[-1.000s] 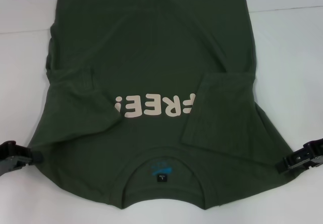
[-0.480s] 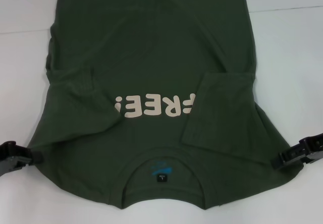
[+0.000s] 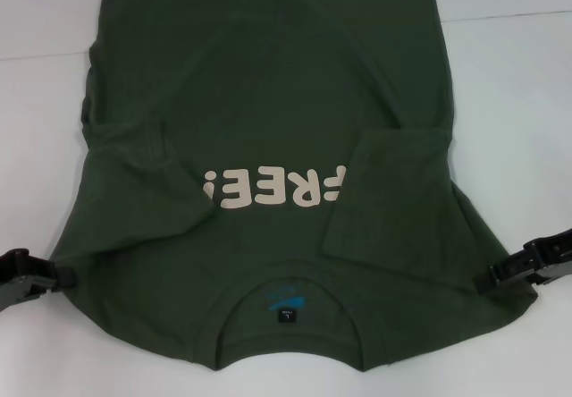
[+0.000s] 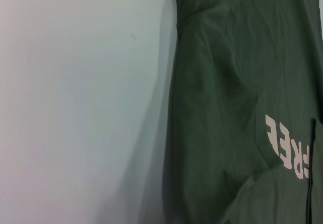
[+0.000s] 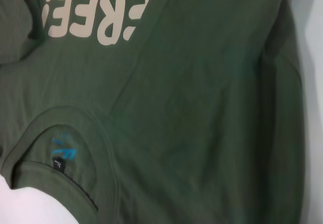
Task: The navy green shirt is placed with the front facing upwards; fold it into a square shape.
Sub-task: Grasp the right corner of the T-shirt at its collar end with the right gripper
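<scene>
Head view, navy green shirt (image 3: 268, 120) flat, sleeves folded inward, cream "FREE!" lettering, pincer grips cannot tell.

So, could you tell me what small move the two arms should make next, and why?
Probably keep the left tool still at its shoulder edge, and slide the right tool slightly inward at the other shoulder edge of the navy green shirt. The left tool and right tool sit at opposite edges beside the collar, and both sleeves are already folded in.
</scene>
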Tool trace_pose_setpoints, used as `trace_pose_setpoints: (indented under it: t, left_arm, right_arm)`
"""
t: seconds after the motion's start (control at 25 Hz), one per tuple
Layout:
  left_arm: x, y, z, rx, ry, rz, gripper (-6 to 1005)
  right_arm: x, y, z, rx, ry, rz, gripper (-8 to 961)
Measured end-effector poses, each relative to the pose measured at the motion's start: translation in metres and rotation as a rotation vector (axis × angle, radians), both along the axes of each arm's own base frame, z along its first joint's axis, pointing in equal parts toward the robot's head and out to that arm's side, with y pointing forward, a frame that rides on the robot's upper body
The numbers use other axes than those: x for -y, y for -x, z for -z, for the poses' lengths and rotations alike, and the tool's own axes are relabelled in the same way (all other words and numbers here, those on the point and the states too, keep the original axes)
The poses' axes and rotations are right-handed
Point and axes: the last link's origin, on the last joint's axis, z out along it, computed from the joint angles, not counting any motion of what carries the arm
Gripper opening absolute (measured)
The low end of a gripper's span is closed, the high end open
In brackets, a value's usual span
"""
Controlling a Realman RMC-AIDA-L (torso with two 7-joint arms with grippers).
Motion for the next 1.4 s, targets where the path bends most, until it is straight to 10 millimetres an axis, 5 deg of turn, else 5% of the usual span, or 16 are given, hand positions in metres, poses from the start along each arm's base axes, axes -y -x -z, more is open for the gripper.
trace_pose_setpoints:
  t: [0.24,1.04,1.24,1.4]
  left_arm:
    - [-0.0008,-0.0002,-0.0008,0.004,-0.006,-0.004,31]
    - [-0.0006,-0.0008,-0.0019,0.006,0.0,-0.003,34]
    - [0.0021,-0.0027,-0.0013,0.015,0.024,0.004,34]
    - [0.0046,-0.0048,-0.0016,0.025,0.045,0.015,35]
  right_arm:
    - [0.0019,0.0024,0.0067,0.0,0.033,-0.006,811]
    - [0.0008,0.0049,0.0038,0.001,0.038,-0.014,153]
    - [0.0011,0.0058,0.0025,-0.001,0.045,-0.016,37]
    - [0.0012,0.0063,0.001,-0.002,0.049,-0.02,36]
